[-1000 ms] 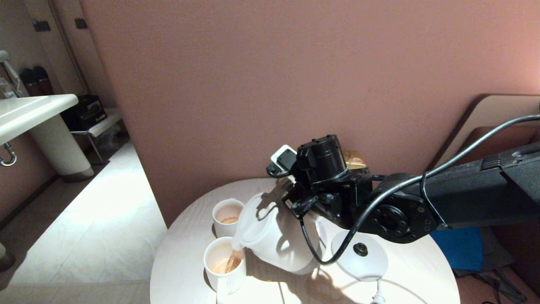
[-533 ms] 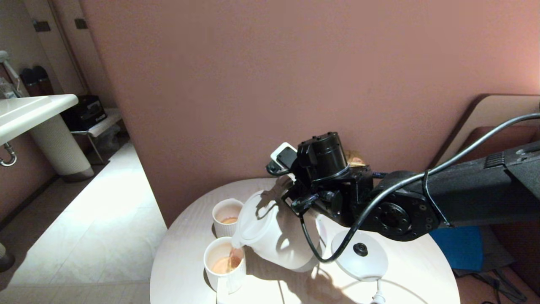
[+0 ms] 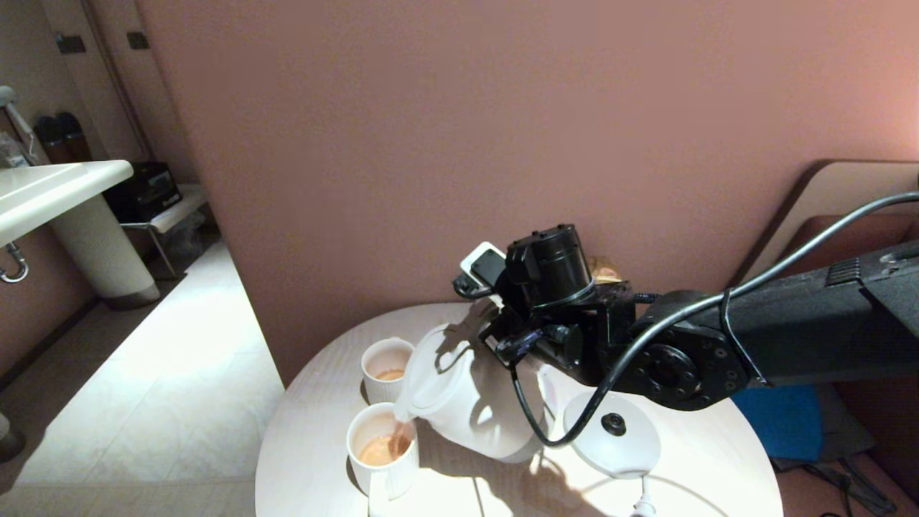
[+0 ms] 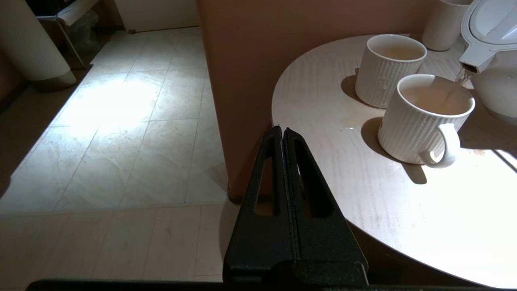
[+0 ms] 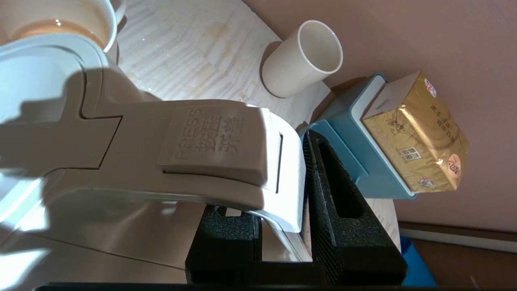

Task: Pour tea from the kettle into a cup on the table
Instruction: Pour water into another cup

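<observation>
**Pouring tea, right arm tipping kettle over near cup**

The right gripper (image 5: 282, 226) was clamped on the loop handle of the white kettle (image 3: 467, 402), one black finger (image 5: 343, 210) on the outer side of the handle, the other under it. Kettle was lifted off its disc base (image 3: 614, 434) and tilted toward the robot's left, spout (image 4: 468, 66) over the nearer ribbed mug (image 4: 424, 121). A thin stream of tea (image 4: 450, 95) ran from the spout into that mug, which was already partly full of pale orange-brown liquid. Mug handle faced the table edge.

A second ribbed cup (image 4: 387, 68) stood just behind the first, near but apart, also with tea in it. A plain white tumbler (image 5: 301, 58) stood farther back near the wall, empty as far as the right wrist view showed. Beside it sat a blue holder (image 5: 355, 149) with a gold foil packet (image 5: 416, 133) in it, against the pink wall (image 3: 502, 129).

All of this sat on the round pale wood table (image 3: 718, 474). The base's white cord ran off the near table edge.

The left gripper (image 4: 282, 135) hung off to the side over the tiled floor (image 4: 121, 133), fingers pressed together, holding nothing, well apart from the cups.
</observation>
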{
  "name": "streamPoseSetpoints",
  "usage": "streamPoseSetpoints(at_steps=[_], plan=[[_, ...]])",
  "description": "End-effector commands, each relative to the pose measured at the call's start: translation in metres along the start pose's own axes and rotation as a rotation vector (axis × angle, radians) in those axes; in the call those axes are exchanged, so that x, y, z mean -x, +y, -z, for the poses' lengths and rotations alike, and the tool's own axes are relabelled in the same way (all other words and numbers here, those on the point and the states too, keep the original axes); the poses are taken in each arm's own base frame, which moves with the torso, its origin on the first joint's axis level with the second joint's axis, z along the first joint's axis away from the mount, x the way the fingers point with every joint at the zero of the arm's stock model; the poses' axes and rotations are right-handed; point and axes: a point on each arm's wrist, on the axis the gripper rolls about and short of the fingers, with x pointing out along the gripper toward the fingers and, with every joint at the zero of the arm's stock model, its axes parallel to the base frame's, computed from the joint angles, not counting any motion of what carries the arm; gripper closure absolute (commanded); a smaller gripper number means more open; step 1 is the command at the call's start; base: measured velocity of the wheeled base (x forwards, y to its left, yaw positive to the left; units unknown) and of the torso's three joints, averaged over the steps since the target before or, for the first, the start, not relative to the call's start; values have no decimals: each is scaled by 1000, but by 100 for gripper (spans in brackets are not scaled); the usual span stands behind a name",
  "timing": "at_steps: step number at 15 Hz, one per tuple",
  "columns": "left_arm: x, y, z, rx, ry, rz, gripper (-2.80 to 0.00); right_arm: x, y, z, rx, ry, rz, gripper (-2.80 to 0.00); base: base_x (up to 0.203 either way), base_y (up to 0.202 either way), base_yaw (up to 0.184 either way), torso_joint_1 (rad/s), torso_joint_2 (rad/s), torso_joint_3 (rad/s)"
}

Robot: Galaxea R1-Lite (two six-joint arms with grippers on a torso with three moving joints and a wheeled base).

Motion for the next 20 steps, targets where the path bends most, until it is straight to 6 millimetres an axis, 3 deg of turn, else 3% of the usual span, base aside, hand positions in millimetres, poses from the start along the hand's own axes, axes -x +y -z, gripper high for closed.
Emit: streamPoseSetpoints(at_steps=[1, 7, 11, 20], plan=[[0, 0, 0, 1, 1, -1, 0, 0, 0, 1, 1, 0, 2, 0, 0, 0, 0, 0, 0, 0], [0, 0, 0, 0, 1, -1, 0, 0, 4, 12, -35, 28, -12, 0, 0, 0, 0, 0, 0, 0], [0, 0, 0, 0, 1, -1, 0, -1, 5, 15, -162, 17, -6, 0, 0, 0, 0, 0, 0, 0], [0, 0, 0, 0, 1, -1, 0, -6, 7, 48, -373, 21, -2, 0, 0, 0, 0, 0, 0, 0]])
